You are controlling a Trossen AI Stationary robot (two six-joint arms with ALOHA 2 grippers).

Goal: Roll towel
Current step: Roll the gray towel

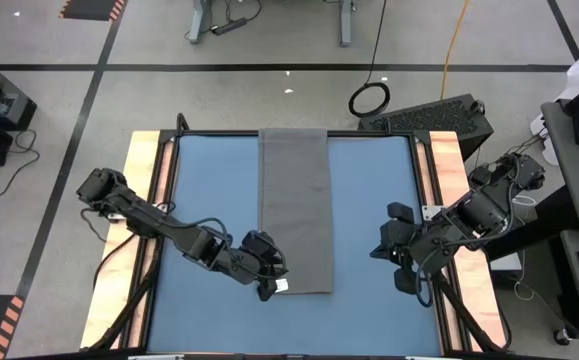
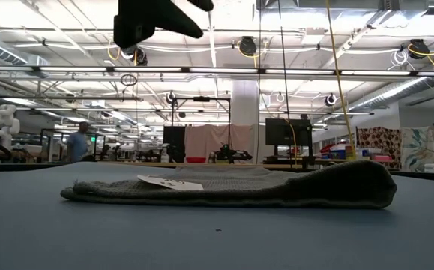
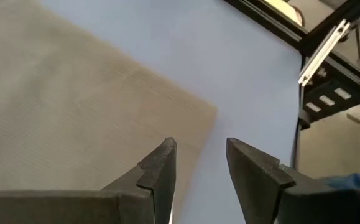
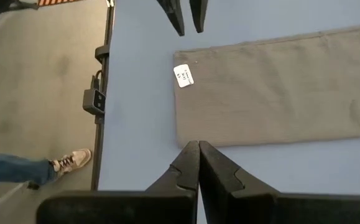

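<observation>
The dark grey towel (image 1: 296, 210) lies flat on the blue tabletop (image 1: 209, 200) as a long folded strip running from the far edge toward the near edge. Its white tag (image 1: 281, 285) is at the near left corner and also shows in the right wrist view (image 4: 183, 76). My left gripper (image 1: 269, 287) hovers above that corner with its fingers a little apart and empty; the low view shows it well above the towel (image 2: 157, 19). My right gripper (image 4: 198, 149) is shut and empty, to the right of the towel's near end (image 1: 401, 270).
Wooden side boards (image 1: 141, 200) and a black frame edge the table. A black case (image 1: 439, 115) sits beyond the far right corner. A person's shoe (image 4: 68, 160) shows on the floor by the table's near side. Bare blue tabletop lies on both sides of the towel.
</observation>
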